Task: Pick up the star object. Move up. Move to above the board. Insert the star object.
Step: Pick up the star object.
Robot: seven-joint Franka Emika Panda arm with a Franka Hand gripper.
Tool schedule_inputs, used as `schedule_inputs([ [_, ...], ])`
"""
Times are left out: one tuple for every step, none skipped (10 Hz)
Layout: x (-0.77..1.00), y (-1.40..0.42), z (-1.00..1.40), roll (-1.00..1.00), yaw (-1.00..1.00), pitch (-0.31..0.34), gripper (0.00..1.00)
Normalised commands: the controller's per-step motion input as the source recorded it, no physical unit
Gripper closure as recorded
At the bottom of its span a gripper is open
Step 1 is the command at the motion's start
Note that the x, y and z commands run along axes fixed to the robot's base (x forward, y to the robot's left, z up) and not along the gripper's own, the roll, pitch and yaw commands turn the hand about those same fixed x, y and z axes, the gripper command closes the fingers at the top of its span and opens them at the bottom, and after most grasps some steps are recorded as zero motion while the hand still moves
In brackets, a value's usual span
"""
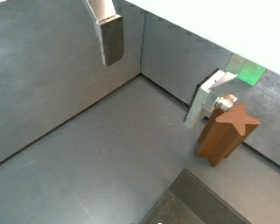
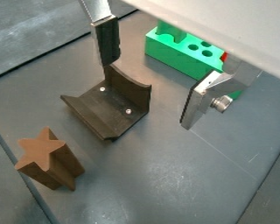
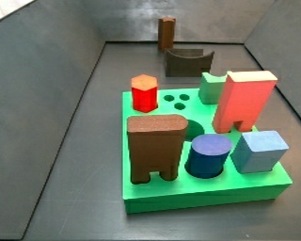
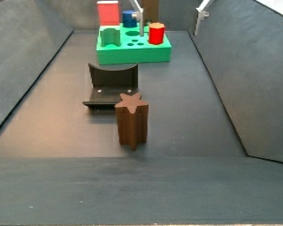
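Gripper (image 2: 154, 83) released, nothing between its fingers (image 2: 106, 39) — hanging above bare floor beside the fixture (image 2: 108, 108). Star object (image 4: 131, 119) upright on the floor, well apart from the board (image 4: 133, 53).

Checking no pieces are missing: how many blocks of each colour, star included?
Brown: 2, star object, arched block
Red: 2, hexagon, tall block
Blue: 2, cylinder, cube
Green: 1, notched block
Total: 7
Gripper open beside the star object.
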Motion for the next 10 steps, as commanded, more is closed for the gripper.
schedule_inputs([
  [0.64, 0.28, -0.47, 0.01, 0.0, 0.046, 0.0],
  [0.68, 0.51, -0.47, 0.0, 0.0, 0.02, 0.0],
  [0.93, 0.59, -0.43, -0.09, 0.0, 0.053, 0.0],
  [0.87, 0.63, -0.37, -0.14, 0.0, 0.029, 0.0],
  [0.81, 0.64, -0.33, -0.19, 0.0, 0.02, 0.0],
  [0.78, 0.63, -0.22, -0.23, 0.0, 0.019, 0.0],
  [0.79, 0.57, -0.13, -0.27, 0.0, 0.003, 0.0],
  [0.81, 0.53, -0.01, -0.27, 0.0, 0.009, 0.0],
  [0.0, 0.09, 0.0, -0.03, 0.28, 0.0, 0.0],
  [-0.06, -0.09, -0.18, 0.16, 0.0, -0.116, 0.0],
])
